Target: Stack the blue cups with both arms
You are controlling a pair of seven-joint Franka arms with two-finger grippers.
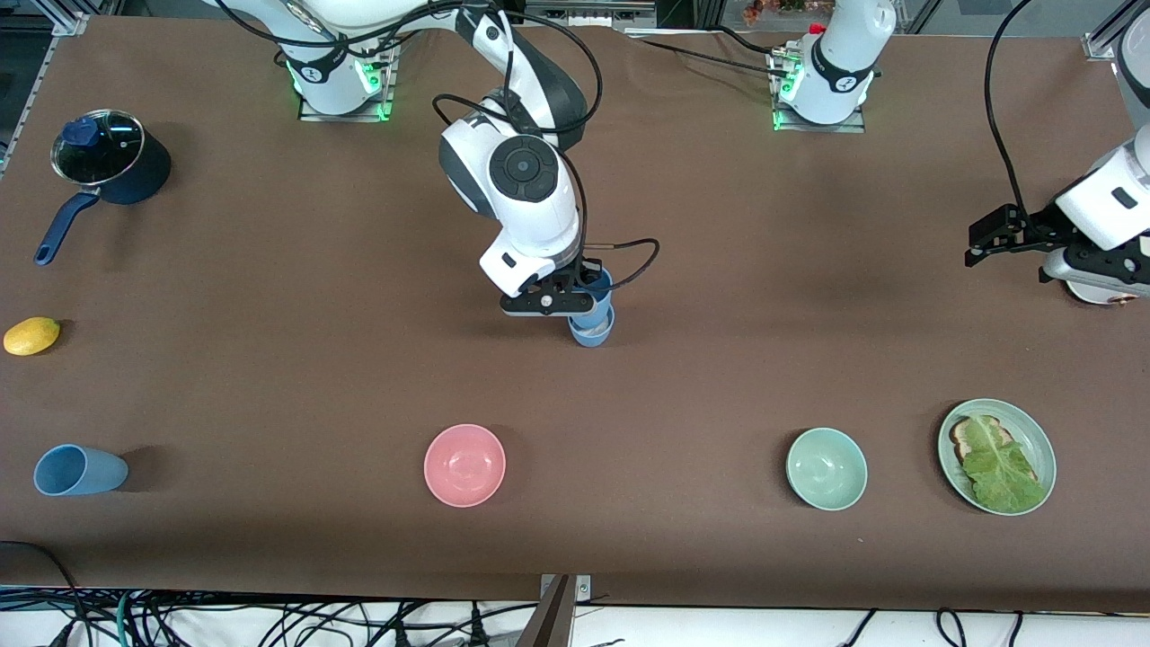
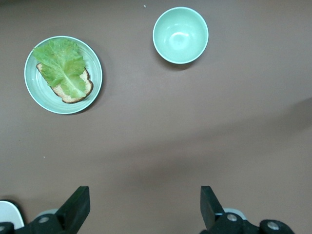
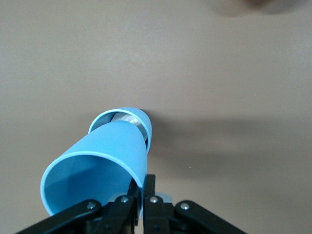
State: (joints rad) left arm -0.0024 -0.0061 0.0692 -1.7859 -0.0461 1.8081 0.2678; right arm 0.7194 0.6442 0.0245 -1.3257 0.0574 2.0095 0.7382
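Observation:
My right gripper is shut on the rim of a light-blue cup, held tilted with its base partly inside a second blue cup that stands upright mid-table. In the right wrist view the held cup enters the standing cup, and my fingers pinch its wall. A third blue cup lies on its side near the front edge at the right arm's end. My left gripper is open and empty, waiting above the table at the left arm's end; its fingertips are spread wide.
A pink bowl and a green bowl sit nearer the front camera than the stack. A green plate with toast and lettuce lies at the left arm's end. A dark-blue lidded saucepan and a lemon sit at the right arm's end.

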